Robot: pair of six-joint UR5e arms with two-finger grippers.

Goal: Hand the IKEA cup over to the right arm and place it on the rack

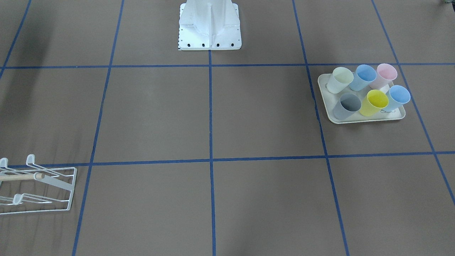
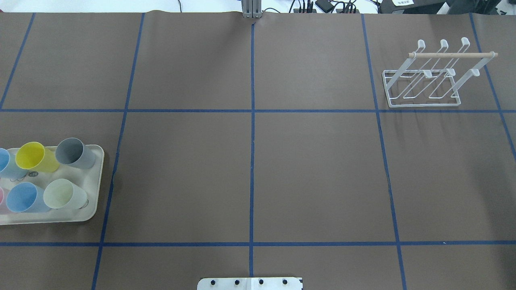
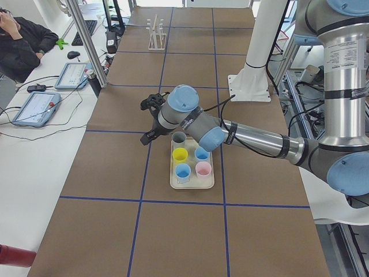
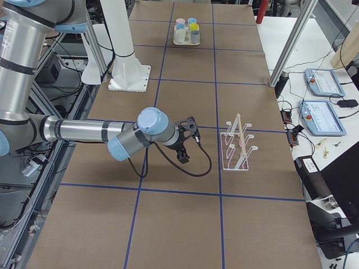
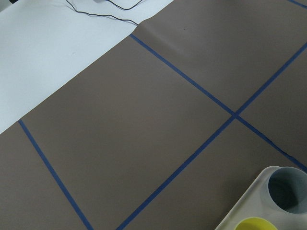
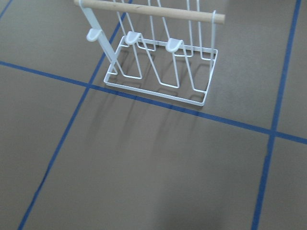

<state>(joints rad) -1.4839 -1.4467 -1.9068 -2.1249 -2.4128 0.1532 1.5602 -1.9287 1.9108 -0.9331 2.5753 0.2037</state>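
Brown paper covers the table (image 2: 181,169), w/ blue tape lines (image 2: 252,141) in a grid. Six plastic cups stand upright on a cream tray (image 1: 366,120), which sits at 8 o'clock in the overhead view, cut by the frame edge. Front-facing view, row nearer the robot base (image 1: 209,32): cream cup (image 1: 339,80), blue cup (image 1: 362,77), pink cup (image 1: 383,76). Other row: grey cup (image 1: 347,105), yellow cup (image 1: 373,102), 2nd blue cup (image 1: 395,98). Cups are packed close, possibly touching; hard to tell at this res.

White wire rack (image 2: 423,86) stands at 2 o'clock overhead, well apart from the tray, w/ a wooden dowel (image 2: 451,54) across its top and hook-ended prongs pointing up.

L arm (image 3: 253,138) reaches out above the tray. L gripper (image 3: 147,120) hangs over the table just past the grey cup. It shows side-on only, so can't tell its finger spread. L wrist cam has the tray corner w/ grey + yellow cups at 5 o'clock.

R arm (image 4: 84,130) stretches toward the rack. R gripper (image 4: 188,140) hangs near it, at the rack's 9 o'clock in the right-side view and apart from it, w/ a black braided cable (image 4: 202,168) looping below. Its finger gap can't be told either. R wrist cam has the rack at 12 o'clock.
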